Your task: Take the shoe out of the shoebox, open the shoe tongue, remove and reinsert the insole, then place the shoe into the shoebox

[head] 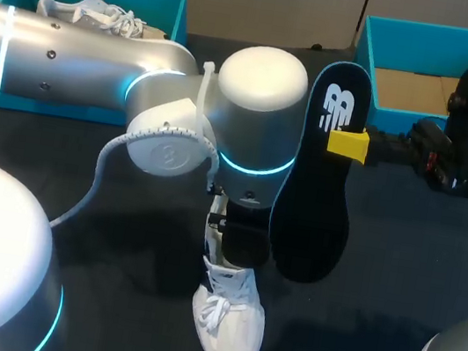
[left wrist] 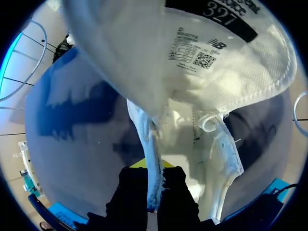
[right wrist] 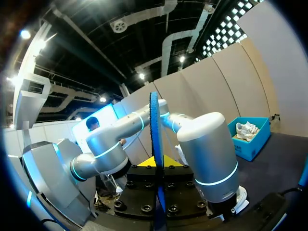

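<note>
A white sneaker (head: 228, 328) stands on the dark table, toe toward the front edge. My left arm comes down on it from above. In the left wrist view my left gripper (left wrist: 153, 174) is shut on the shoe's side wall (left wrist: 153, 144) at the opening, with the tongue (left wrist: 192, 57) folded back and its label showing. My right gripper (head: 348, 145) is shut on a black insole (head: 314, 206) with a blue rim, held upright in the air to the right of the shoe. The right wrist view shows the insole (right wrist: 154, 130) edge-on between that gripper's (right wrist: 156, 166) fingers.
A teal shoebox (head: 168, 0) at the back left holds a second white sneaker (head: 95, 13). Another teal box (head: 399, 32) at the back right shows a bare cardboard floor. My left arm's large silver links span the table's left and middle.
</note>
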`<state>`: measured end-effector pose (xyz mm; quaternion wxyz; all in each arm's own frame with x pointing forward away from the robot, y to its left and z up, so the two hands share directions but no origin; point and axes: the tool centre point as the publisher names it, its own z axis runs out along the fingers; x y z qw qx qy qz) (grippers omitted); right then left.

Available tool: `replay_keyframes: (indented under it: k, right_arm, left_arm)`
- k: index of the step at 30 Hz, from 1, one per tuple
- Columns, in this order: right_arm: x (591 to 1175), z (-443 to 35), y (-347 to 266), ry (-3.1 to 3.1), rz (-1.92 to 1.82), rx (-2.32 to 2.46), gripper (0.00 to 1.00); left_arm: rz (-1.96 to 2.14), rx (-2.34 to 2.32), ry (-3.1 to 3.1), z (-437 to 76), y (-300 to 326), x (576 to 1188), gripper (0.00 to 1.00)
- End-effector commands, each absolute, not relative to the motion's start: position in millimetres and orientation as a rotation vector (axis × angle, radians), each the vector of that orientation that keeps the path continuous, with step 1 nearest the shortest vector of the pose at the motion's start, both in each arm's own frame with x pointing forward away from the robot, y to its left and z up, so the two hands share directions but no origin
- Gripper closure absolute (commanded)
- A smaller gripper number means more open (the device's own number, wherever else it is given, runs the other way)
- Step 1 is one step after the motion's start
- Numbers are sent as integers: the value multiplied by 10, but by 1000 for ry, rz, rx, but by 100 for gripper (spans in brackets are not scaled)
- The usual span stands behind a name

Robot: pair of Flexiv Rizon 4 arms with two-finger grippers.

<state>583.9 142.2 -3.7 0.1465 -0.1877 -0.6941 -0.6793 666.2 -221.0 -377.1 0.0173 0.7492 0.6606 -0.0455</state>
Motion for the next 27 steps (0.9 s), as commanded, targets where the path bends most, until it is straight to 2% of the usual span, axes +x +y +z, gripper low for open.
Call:
replay_keyframes:
  k: [1,2,8,11,13,15,18,20,27]
  right_arm:
    - [5851,-45,1446,-1999,-1952,-542,100]
    - [5851,-45,1446,-1999,-1952,-542,100]
    - [5851,-45,1446,-1999,-1952,-542,100]
    - [5851,-45,1446,-1999,-1952,-542,100]
    - [5851,-45,1446,-1999,-1952,-542,100]
    - [5851,-45,1446,-1999,-1952,-542,100]
    - [5851,-45,1446,-1999,-1952,-542,100]
    - [5851,-45,1446,-1999,-1952,-542,100]
    - [5851,-45,1446,-1999,-1952,-542,100]
  left_arm:
    - [-177,2336,2049,-3825,-2227,6724,100]
    - [-185,2338,2047,-3828,-2228,6731,100]
    - [-211,2337,2030,-3801,-2241,6753,56]
    - [-232,2325,2019,-3741,-2244,6750,40]
    - [-248,2318,2011,-3696,-2242,6746,34]
    - [-263,2301,2003,-3653,-2236,6746,18]
    - [-329,2255,2009,-3568,-2211,6766,13]
    - [-371,2220,2004,-3502,-2182,6781,0]
    - [-539,2050,1972,-3138,-2095,6848,0]
